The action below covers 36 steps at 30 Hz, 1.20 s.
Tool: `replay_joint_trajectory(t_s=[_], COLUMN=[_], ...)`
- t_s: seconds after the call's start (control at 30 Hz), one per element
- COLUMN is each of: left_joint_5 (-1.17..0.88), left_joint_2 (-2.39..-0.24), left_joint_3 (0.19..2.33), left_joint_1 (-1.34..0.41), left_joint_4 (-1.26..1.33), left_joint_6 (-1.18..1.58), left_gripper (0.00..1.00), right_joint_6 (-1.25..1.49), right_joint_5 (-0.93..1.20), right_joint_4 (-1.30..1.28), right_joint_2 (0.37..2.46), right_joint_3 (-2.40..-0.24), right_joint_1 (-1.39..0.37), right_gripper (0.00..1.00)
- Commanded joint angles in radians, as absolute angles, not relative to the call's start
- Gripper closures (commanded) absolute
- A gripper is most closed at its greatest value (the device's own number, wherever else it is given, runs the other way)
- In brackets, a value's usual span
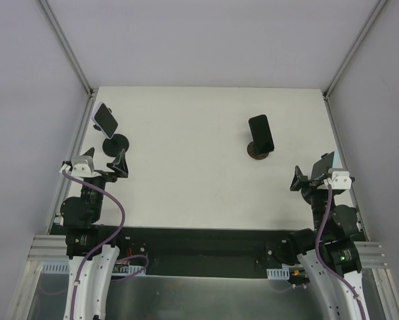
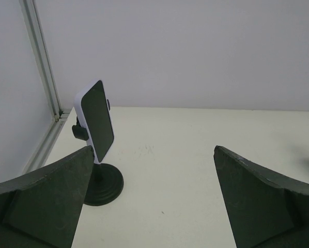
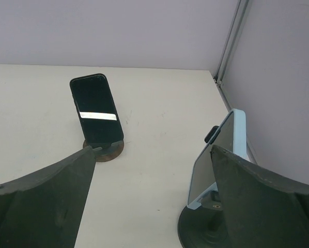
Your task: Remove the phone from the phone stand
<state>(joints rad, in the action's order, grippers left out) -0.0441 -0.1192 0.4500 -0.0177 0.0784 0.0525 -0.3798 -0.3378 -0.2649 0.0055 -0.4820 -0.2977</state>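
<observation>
Three phones stand on stands. A white-cased phone [image 1: 106, 119] [image 2: 97, 121] leans on a black round-based stand [image 1: 117, 145] [image 2: 104, 183] at the far left. My left gripper [image 1: 105, 162] [image 2: 153, 150] hangs open just short of that stand, holding nothing. A black phone [image 1: 261, 133] [image 3: 96, 109] rests on a brown disc stand [image 1: 258, 154] [image 3: 110, 151] right of centre. A light-blue phone [image 1: 323, 162] [image 3: 219, 160] sits on a black stand [image 3: 201, 227] by the right edge. My right gripper [image 1: 313, 172] [image 3: 153, 150] is open, its right finger in front of that phone.
Aluminium frame posts [image 1: 69, 50] [image 3: 232, 39] and grey walls close in the white table [image 1: 186, 180] on the left, right and back. The arms' bases and purple cables [image 1: 113, 220] lie along the near edge.
</observation>
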Motion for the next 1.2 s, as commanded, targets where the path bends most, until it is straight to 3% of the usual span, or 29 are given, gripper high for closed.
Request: replay_joint_trajectory(t_s=[0.0,0.3,0.57,0.87,1.0,1.17], left_joint_5=[-0.072,-0.107,-0.109,-0.089,-0.086,-0.075], left_joint_2=[-0.140,-0.126,-0.080,-0.046,-0.040,-0.038], left_joint_3=[0.466,0.489,0.488,0.486,0.485,0.488], left_joint_1=[-0.006,-0.006,-0.006,-0.043,-0.071,-0.089], left_joint_4=[0.114,0.077,0.069,0.058,0.057,0.049], left_joint_6=[0.067,0.084,0.104,0.091,0.084,0.075], left_gripper=[0.01,0.01,0.01,0.01,0.01,0.01], right_joint_6=[-0.385,-0.318,-0.219,-0.063,-0.029,-0.144], right_joint_5=[-0.262,-0.066,0.161,0.190,0.030,0.025], right_joint_4=[-0.215,-0.244,-0.285,-0.291,-0.366,-0.384], right_joint_2=[-0.186,-0.054,0.342,0.802,0.981,1.201], right_joint_3=[-0.494,-0.586,-0.750,-0.940,-1.061,-1.169], right_joint_1=[-0.293,-0.291,-0.291,-0.291,-0.288,-0.252], right_gripper=[0.04,0.04,0.04,0.04,0.04,0.04])
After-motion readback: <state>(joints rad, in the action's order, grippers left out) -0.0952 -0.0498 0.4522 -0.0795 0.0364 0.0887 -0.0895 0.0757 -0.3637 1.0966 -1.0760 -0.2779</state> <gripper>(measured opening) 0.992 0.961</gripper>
